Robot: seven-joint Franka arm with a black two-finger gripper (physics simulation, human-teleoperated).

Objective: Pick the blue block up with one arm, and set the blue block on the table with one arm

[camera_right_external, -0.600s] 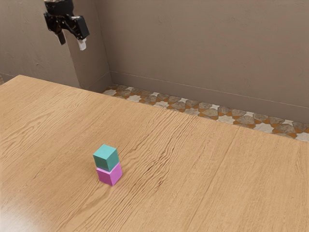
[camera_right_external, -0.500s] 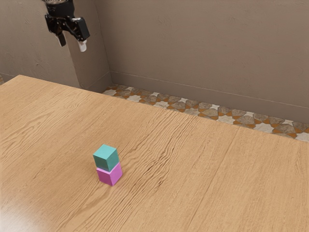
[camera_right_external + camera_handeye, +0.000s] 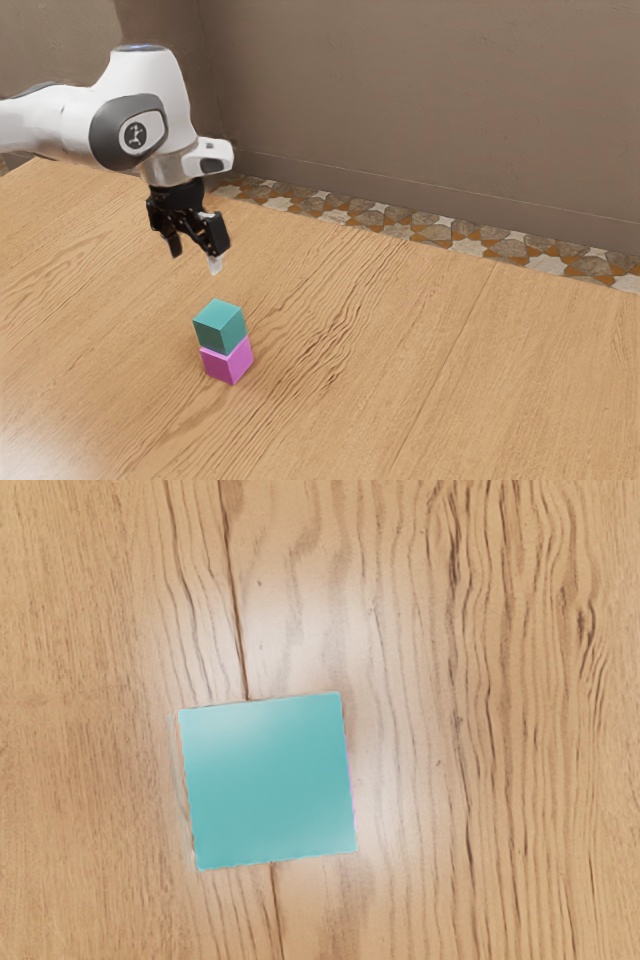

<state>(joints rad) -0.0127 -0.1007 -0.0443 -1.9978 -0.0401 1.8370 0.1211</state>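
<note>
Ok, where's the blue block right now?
On the exterior view's left, the blue block sits atop the magenta block on the wooden table, below the open gripper and not touching it.

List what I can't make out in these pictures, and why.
- Pink block: most of its top, hidden under the blue block in both views.
- Arm: its base, cut off by the exterior view's left edge.
- Table: its near side, cut off by the exterior view's lower edge.

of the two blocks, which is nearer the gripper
The teal-blue block, stacked on top of the pink one; the gripper hovers above the stack.
</note>
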